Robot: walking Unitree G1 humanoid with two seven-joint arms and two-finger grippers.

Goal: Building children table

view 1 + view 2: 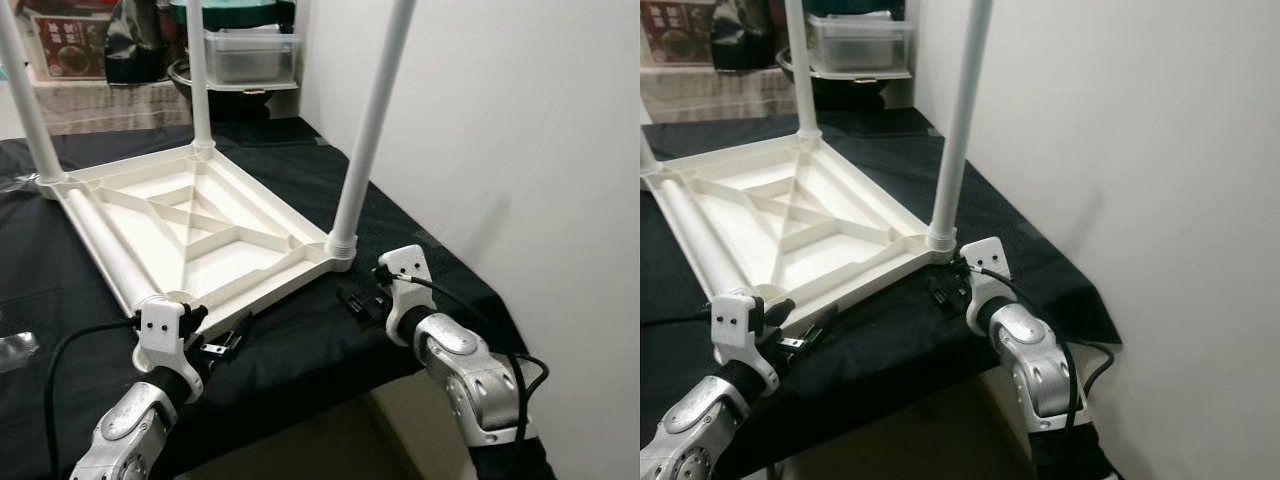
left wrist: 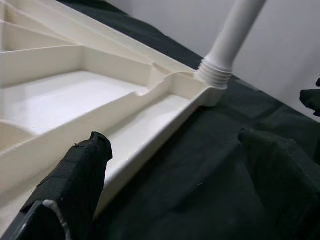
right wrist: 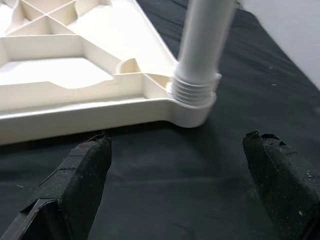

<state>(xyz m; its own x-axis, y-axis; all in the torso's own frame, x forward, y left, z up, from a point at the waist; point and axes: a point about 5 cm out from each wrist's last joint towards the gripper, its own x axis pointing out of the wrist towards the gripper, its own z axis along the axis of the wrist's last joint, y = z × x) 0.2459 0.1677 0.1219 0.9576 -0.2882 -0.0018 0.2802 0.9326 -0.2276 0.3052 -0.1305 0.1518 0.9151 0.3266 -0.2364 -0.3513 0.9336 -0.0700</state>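
Note:
A white plastic table top (image 1: 262,274) lies upside down on a black cloth. Three white legs stand screwed into its corners: near right (image 1: 372,120), far right (image 1: 198,70) and far left (image 1: 25,100). A loose white leg (image 1: 105,245) lies along the left rim, and the near left corner socket (image 1: 172,297) holds nothing. My left gripper (image 1: 228,342) is open just in front of the near rim, with one finger (image 2: 75,185) beside that edge. My right gripper (image 1: 362,300) is open, low on the cloth, facing the threaded base of the near right leg (image 3: 195,90).
A white wall runs close along the right. The cloth-covered surface (image 1: 300,350) ends right at my arms. Shelving at the back holds a clear plastic container (image 1: 250,55) and a printed box (image 1: 70,45). A clear plastic scrap (image 1: 15,350) lies at the near left.

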